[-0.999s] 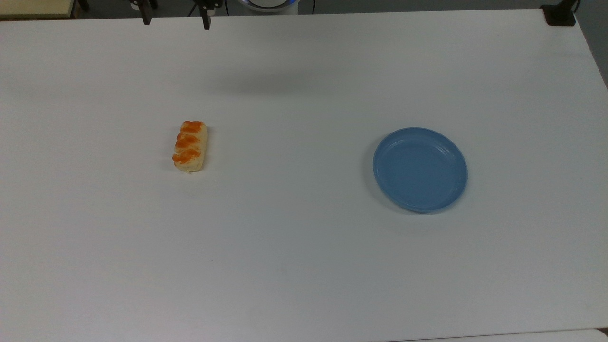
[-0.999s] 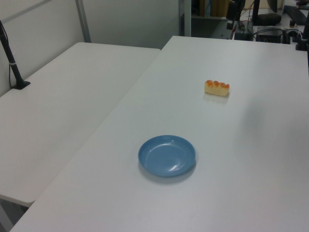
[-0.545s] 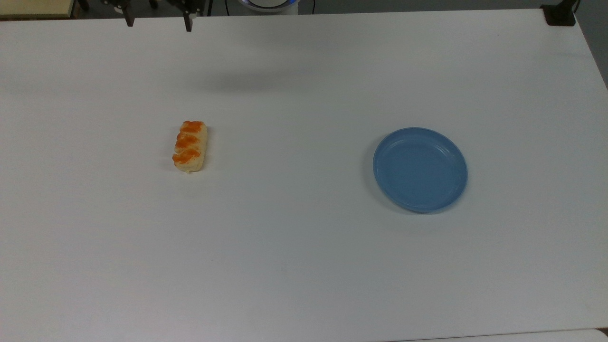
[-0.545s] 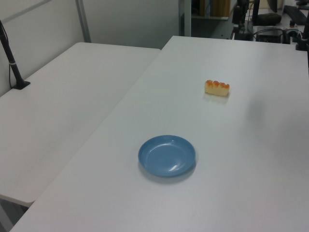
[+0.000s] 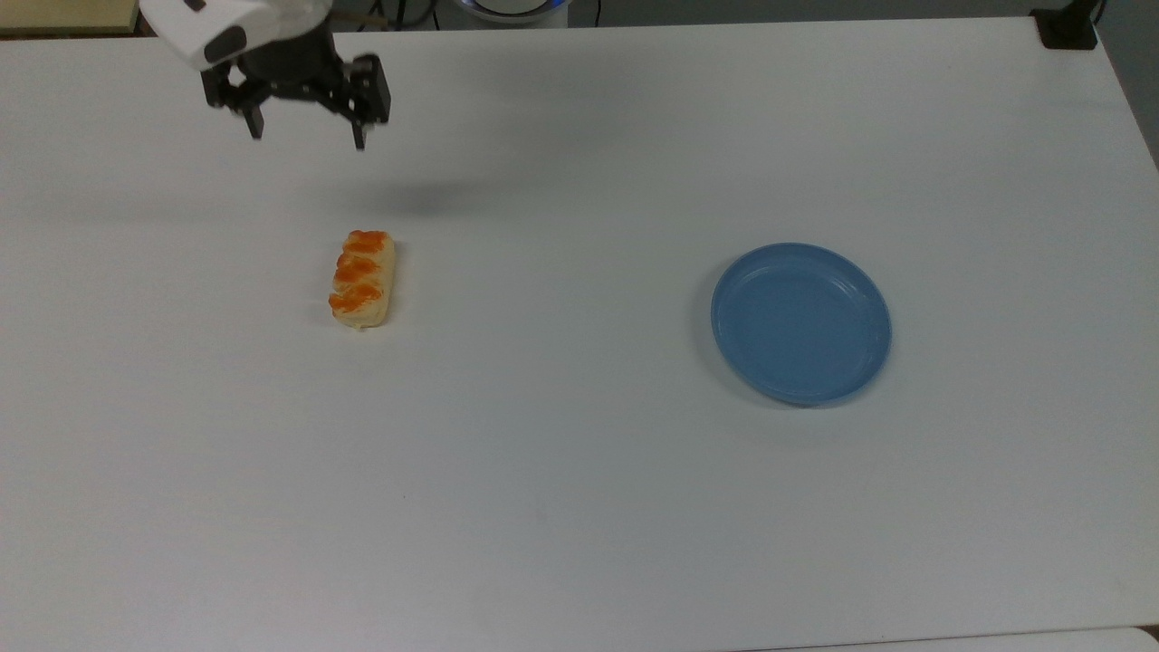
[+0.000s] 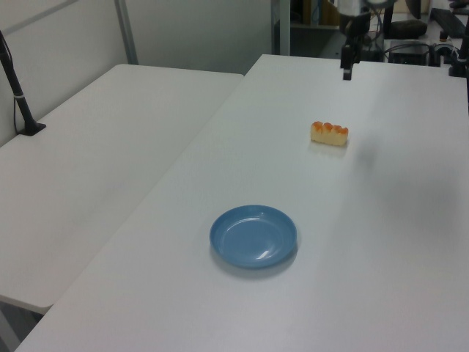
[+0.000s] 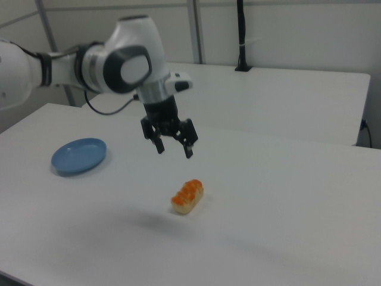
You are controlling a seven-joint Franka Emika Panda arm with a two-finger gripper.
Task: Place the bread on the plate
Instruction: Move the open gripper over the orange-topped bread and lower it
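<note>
Bread left flat on bench, well apart from plate. Pincer held above it, spread wide, empty, judged ready for descent.

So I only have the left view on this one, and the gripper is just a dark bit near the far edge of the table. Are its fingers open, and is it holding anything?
Observer: The gripper is open and empty in the right view, fingers spread wide.
Operator: Is it touching the bread?
Observer: No. In the right view it hangs in the air above the bread, which lies on the table.
Operator: Is it lined up over the loaf?
Observer: Not quite. In the top view the gripper appears above the bread in the picture and a little toward the top view's left.
Operator: And the plate?
Observer: The plate holds nothing, well off toward the top view's right.
</note>
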